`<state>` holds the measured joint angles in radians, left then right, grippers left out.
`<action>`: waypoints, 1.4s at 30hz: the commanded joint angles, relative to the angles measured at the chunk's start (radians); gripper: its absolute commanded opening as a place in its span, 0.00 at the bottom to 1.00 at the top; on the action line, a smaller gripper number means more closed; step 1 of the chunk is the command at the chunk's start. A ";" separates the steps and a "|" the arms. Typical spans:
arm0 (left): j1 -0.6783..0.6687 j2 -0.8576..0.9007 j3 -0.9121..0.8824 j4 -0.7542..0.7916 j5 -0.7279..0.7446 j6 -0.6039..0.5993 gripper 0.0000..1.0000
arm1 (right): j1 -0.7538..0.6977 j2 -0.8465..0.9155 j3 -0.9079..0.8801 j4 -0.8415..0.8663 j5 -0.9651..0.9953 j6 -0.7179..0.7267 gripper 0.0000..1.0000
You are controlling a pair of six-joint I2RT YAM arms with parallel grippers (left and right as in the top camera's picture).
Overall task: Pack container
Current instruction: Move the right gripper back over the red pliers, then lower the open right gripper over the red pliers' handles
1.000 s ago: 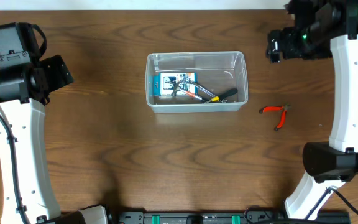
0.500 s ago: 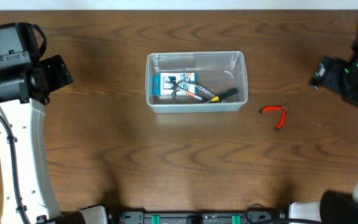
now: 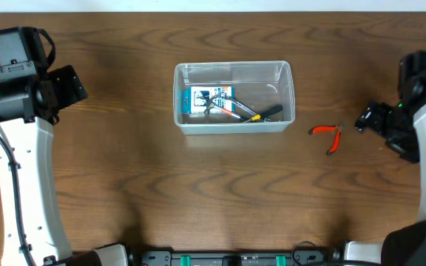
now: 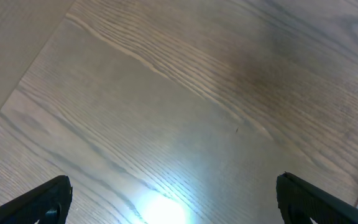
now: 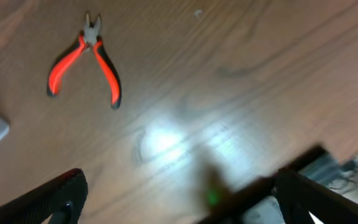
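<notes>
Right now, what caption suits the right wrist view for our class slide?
Open right gripper hovers over the wooden table, red-handled pliers lying ahead, untouched.

Overhead straight down, wrist views near tabletop, probably oblique, pliers shared

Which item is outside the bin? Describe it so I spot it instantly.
Start at the clear container in the middle of the table. On the bare wood between it and the right gripper lie small pliers. Red handles splayed in a V, they are the only tool outside the container.
</notes>
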<state>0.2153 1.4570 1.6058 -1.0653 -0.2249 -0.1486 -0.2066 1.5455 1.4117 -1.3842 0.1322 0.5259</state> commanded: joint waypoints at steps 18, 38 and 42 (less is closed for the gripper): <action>0.004 0.002 0.002 0.000 -0.015 0.016 0.98 | -0.003 -0.003 -0.304 0.407 -0.091 0.109 0.99; 0.004 0.002 0.002 0.000 -0.015 0.016 0.98 | 0.021 0.181 -0.299 0.475 -0.099 0.229 0.99; 0.004 0.002 0.002 0.000 -0.015 0.016 0.98 | 0.042 0.225 -0.271 0.484 -0.104 0.211 0.99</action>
<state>0.2153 1.4570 1.6058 -1.0660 -0.2245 -0.1482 -0.1867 1.7454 1.1156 -0.9035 0.0322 0.7315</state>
